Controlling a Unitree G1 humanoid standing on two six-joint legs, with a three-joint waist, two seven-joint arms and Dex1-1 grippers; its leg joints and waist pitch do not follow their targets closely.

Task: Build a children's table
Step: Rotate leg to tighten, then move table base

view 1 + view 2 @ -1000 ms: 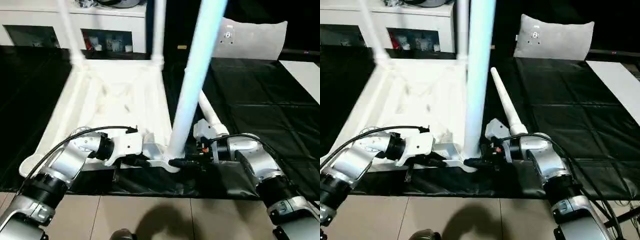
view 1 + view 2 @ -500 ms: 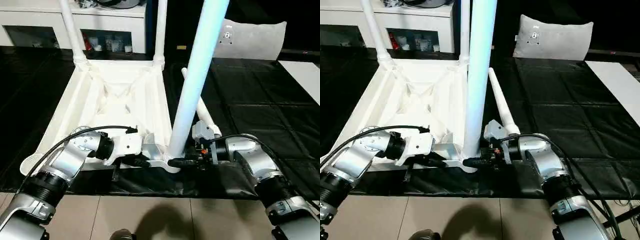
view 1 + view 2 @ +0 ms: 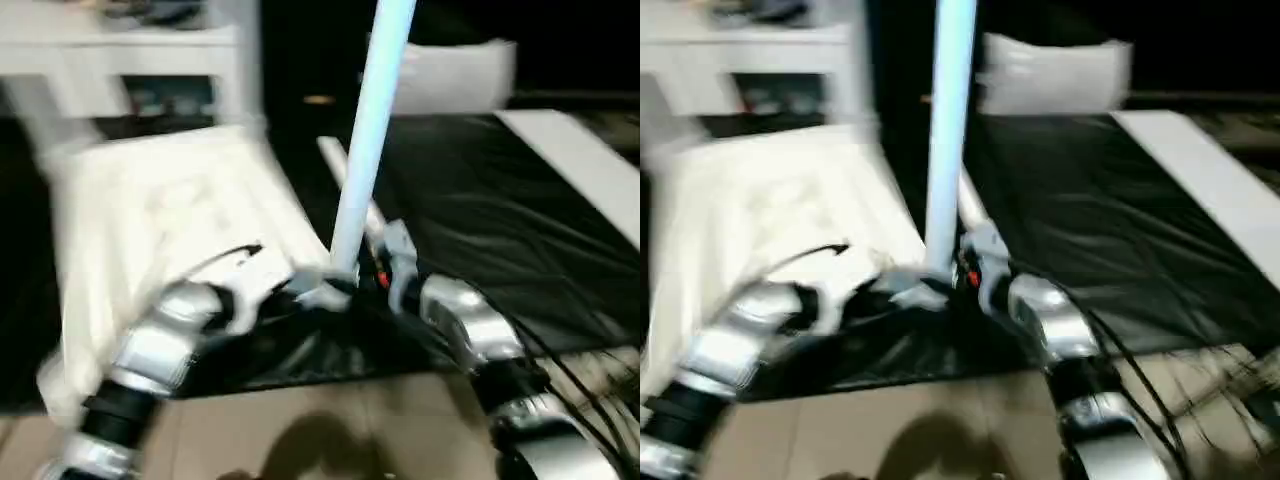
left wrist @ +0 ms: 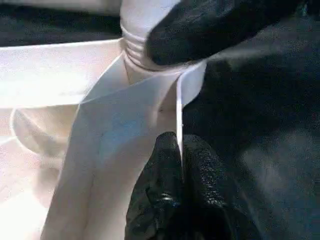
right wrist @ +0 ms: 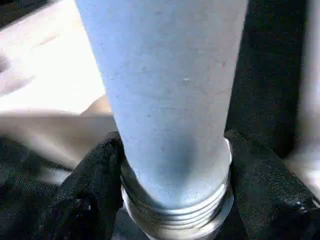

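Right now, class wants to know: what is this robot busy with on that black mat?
It is putting together a children's table. The white tabletop lies upside down on the black mat. The right pincer grips the base of an upright leg standing in a near corner socket, one finger each side. The left pincer is shut on the tabletop's thin edge beside that socket. Another leg lies loose on the mat behind.

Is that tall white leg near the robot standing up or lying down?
Standing upright: the leg rises from the tabletop corner, its threaded base between the right gripper fingers.
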